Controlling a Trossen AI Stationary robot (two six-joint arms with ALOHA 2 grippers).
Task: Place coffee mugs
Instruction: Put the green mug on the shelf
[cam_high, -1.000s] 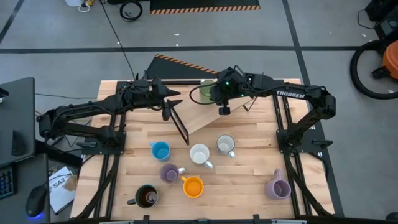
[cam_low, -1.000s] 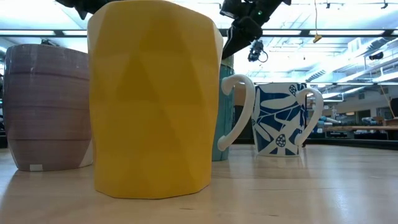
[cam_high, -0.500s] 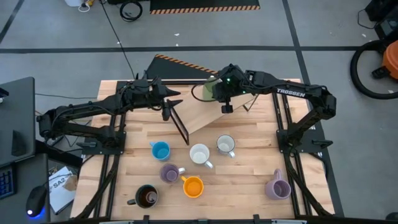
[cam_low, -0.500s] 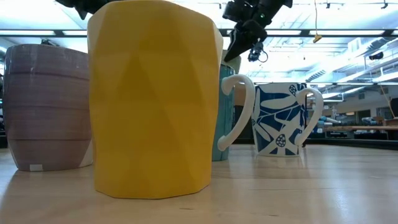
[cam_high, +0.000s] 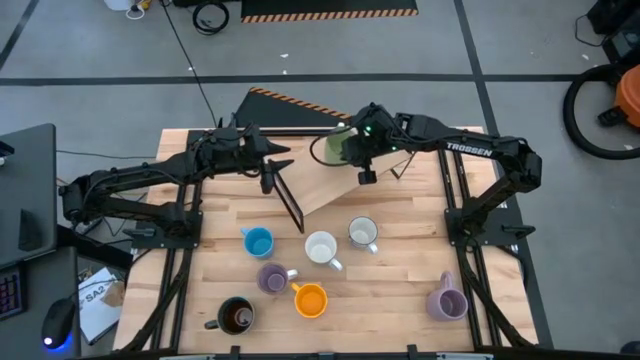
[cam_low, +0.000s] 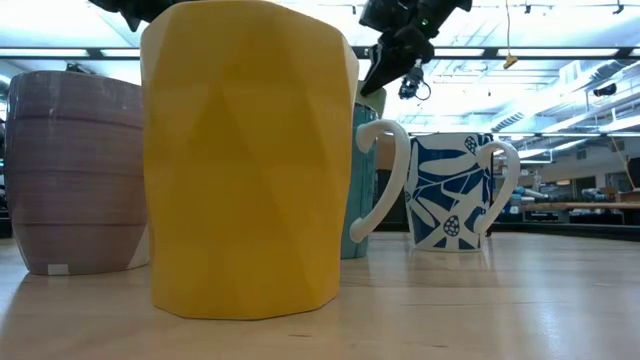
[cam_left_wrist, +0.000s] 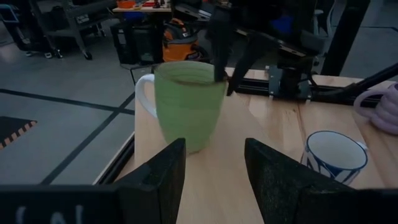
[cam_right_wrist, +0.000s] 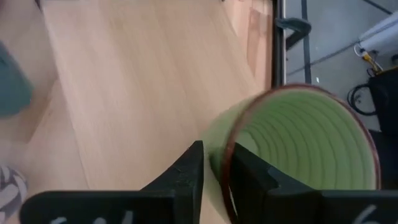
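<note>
The green mug (cam_high: 334, 147) stands near the table's far edge on a pale wooden board (cam_high: 400, 185). In the left wrist view the green mug (cam_left_wrist: 188, 102) is upright, handle to one side. My right gripper (cam_high: 350, 150) is shut on its rim. My left gripper (cam_high: 284, 157) hovers open to the mug's left, its fingers (cam_left_wrist: 158, 174) pointing at it from a short way off. On the near half of the table stand the blue (cam_high: 258, 241), white (cam_high: 321, 247), patterned grey-white (cam_high: 362, 233), small lavender (cam_high: 272, 278), orange (cam_high: 310, 299), dark (cam_high: 236, 316) and large lavender (cam_high: 447, 300) mugs. My right gripper pinches the green mug's wall at the rim (cam_right_wrist: 227, 163), one finger (cam_right_wrist: 250, 177) inside the mug and one (cam_right_wrist: 189, 171) outside. The fingers slant down from above and from the table's right. The mug stays upright; whether its base is clear of the board, I cannot tell.
A dark upright panel (cam_high: 289, 198) edges the board's left side, between my left gripper and the mugs. In the low view the orange mug (cam_low: 245, 160) fills the foreground, with the patterned mug (cam_low: 450, 190) behind it. Bare tabletop lies at the near right.
My right gripper has drawn its fingers together on the green mug's rim and rolled slightly at the wrist, staying in place over the board. The mug has shifted very little. My left arm has kept still.
</note>
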